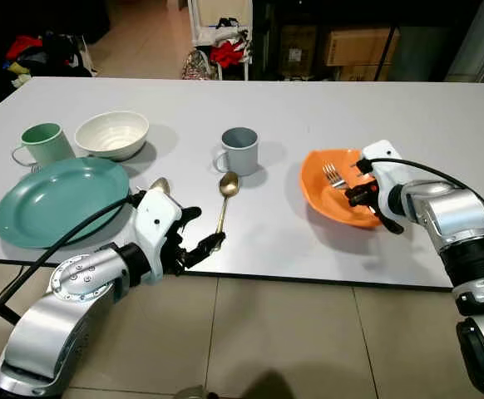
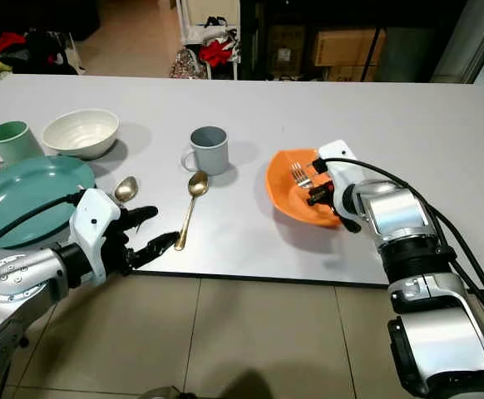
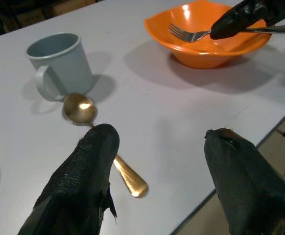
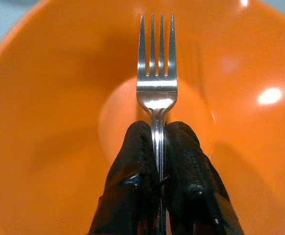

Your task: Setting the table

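White and wide, the table (image 1: 308,241) carries everything, with tiled floor below its near edge. Over the orange bowl (image 1: 321,199) by the near right edge, the right gripper (image 4: 157,147) pinches a silver fork (image 4: 156,73) by its handle, tines pointing across the bowl's inside. At the near edge, left of centre, the left gripper (image 3: 157,171) has its fingers spread apart well above the handle end of a gold spoon (image 1: 224,204). Beyond the spoon stands a grey mug (image 1: 240,150). Toward the left edge lie a teal plate (image 1: 55,199), a white bowl (image 1: 111,133) and a green mug (image 1: 42,143).
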Robot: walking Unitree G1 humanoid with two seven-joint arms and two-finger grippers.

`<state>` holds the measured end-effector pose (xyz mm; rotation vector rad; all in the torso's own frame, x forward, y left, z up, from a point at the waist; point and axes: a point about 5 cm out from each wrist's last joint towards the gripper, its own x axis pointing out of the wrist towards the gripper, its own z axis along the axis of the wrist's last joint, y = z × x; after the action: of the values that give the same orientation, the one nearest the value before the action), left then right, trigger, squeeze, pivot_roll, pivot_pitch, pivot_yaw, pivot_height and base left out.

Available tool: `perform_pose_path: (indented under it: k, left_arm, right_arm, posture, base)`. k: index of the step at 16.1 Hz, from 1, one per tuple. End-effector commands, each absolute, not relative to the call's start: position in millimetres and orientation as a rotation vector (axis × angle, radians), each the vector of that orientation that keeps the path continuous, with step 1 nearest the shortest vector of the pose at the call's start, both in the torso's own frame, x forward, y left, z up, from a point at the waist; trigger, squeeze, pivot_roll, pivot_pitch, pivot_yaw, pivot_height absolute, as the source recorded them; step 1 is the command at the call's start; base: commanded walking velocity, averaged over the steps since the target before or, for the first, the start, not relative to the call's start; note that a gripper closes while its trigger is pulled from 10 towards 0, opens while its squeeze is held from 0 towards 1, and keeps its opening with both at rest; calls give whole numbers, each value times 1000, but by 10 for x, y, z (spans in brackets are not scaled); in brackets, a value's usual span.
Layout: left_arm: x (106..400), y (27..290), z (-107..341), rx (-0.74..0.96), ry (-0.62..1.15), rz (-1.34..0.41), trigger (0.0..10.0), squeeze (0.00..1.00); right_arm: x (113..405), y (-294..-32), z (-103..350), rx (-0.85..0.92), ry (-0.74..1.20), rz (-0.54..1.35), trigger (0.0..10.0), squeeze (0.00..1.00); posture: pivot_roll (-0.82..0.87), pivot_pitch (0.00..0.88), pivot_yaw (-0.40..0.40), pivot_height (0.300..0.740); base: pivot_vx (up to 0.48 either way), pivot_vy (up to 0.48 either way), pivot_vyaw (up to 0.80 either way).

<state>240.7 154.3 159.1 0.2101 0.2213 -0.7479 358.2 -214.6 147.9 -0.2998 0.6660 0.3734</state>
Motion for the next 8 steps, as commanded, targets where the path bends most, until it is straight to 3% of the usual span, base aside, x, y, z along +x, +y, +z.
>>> perform_pose_path:
  k: [1,2,6,7,8]
  left_arm:
    - [2368,1538,1609,222,231,-770,10000,0]
    - [2363,1540,1605,226,233,-770,10000,0]
    - [2365,1555,1609,229,232,-763,10000,0]
    - [2367,1562,1615,231,230,-758,10000,0]
    - [2376,1588,1626,237,224,-738,10000,0]
  right_arm:
    - [3608,-2132,1504,-308,656,373,10000,624]
    - [3608,-2136,1491,-310,659,372,10000,749]
    - [3635,-2148,1502,-326,649,359,10000,749]
    - [3658,-2153,1563,-322,624,348,10000,949]
    - [3691,-2153,1729,-336,552,337,10000,1000]
  posture:
    - [12,0,74,740]
    - [12,0,73,740]
    - [14,0,72,740]
    - [15,0,71,740]
    - [20,0,72,740]
  base:
    - [0,0,0]
    - [0,0,0]
    - [0,0,0]
    - [0,0,0]
    - [0,0,0]
